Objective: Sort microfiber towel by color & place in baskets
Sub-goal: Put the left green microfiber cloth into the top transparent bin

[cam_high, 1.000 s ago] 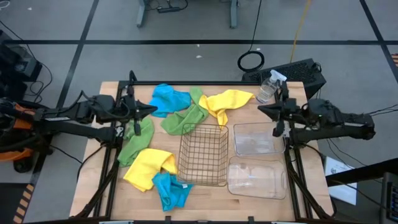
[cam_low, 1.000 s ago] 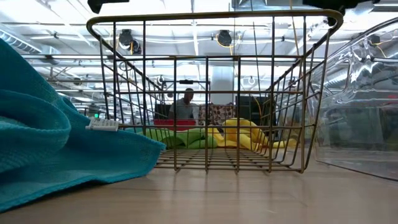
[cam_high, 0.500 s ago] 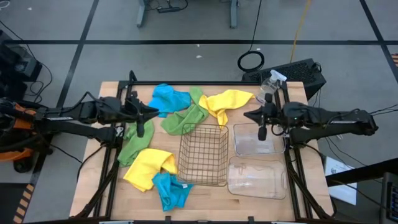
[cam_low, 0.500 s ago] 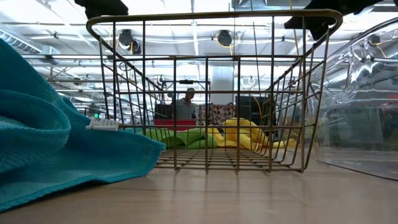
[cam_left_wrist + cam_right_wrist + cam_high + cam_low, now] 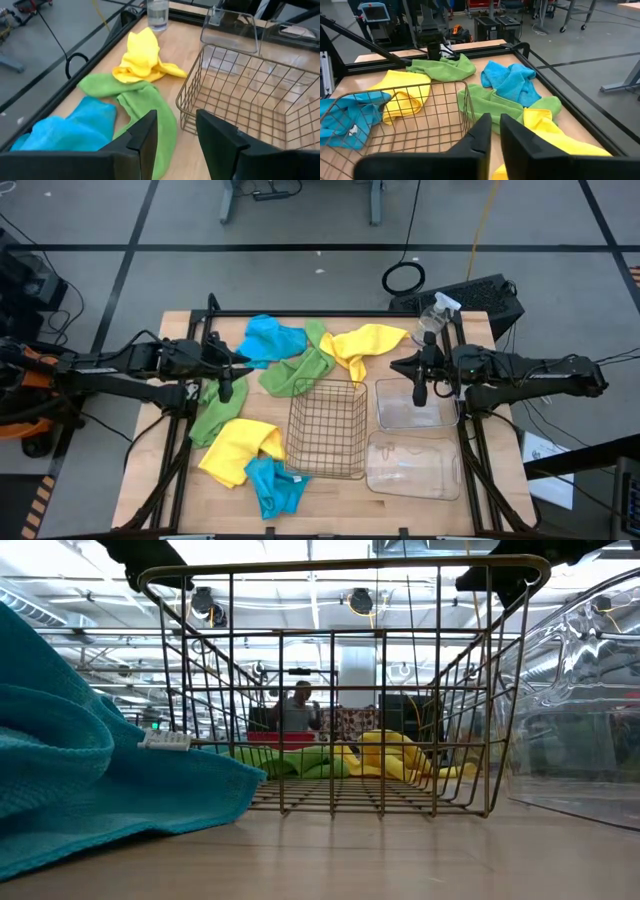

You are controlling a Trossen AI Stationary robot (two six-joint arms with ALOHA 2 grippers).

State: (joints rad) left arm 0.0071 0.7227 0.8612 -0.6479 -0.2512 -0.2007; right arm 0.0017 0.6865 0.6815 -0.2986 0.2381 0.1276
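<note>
High view: left gripper (image 5: 243, 360) parted, empty, hanging over left green towel; right gripper (image 5: 397, 366) barely apart.

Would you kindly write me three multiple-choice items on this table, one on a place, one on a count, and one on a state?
1. Where is the spray bottle?
A. in the wire basket
B. at the table's far right corner
C. on the floor

2. How many blue towels lie on the table?
A. one
B. two
C. four

3. What is in the wire basket?
A. nothing
B. a yellow towel
C. a spray bottle

Answers: 1 B, it stands beyond the clear tubs in the high view. 2 B, one far blue towel and one near blue towel. 3 A, bare wood shows through its mesh.
</note>
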